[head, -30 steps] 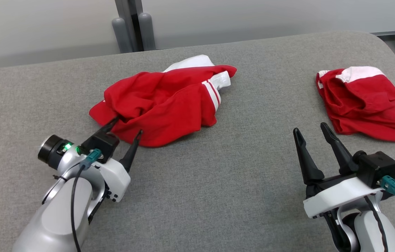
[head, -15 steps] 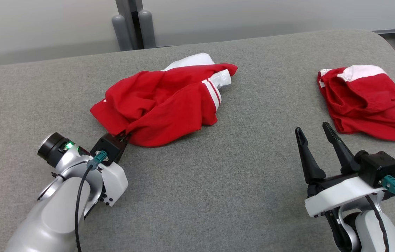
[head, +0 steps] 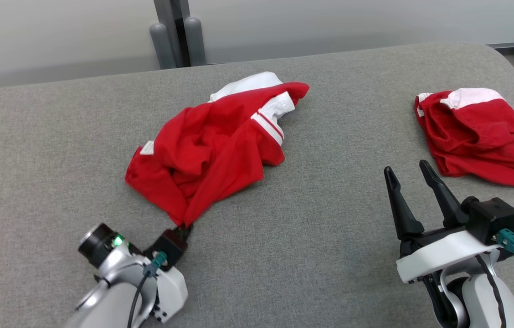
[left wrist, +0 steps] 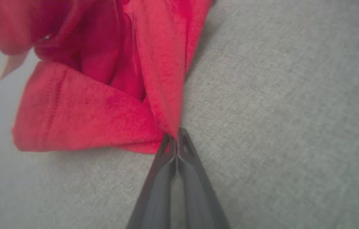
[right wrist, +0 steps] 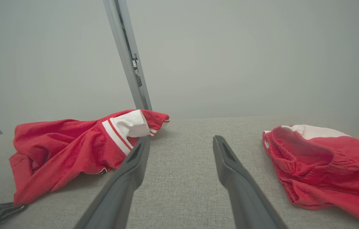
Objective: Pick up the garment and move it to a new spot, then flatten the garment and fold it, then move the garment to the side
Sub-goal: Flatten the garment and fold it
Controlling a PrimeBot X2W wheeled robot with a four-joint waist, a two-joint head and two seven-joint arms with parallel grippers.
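The garment [head: 211,141], a crumpled red shirt with a white panel and white stripes at a sleeve, lies on the middle of the grey table [head: 307,255], a little to the robot's left. Its bulk sits toward the far edge. Its near corner tapers to a narrow point that reaches toward the robot. A small white label [head: 146,148] shows on its left edge.

The left gripper [head: 184,228] is clamped on that near point. In the left wrist view the two dark fingers meet at their tips [left wrist: 177,133] with a pinch of red cloth [left wrist: 103,79] between them, and the folds fan out above. The cloth next to the grip lies on or just above the table; which one is not clear.

The right gripper [head: 406,166] is low over the table on the robot's right, its fingers spread apart with nothing between them. In the right wrist view, the shirt [right wrist: 71,149] lies left of the gap between its fingers [right wrist: 182,140].

A second garment [head: 475,132], red with a white band, lies bunched near the table's far right corner, well apart from the shirt. A grey post [head: 175,32] stands against the pale wall behind the table.
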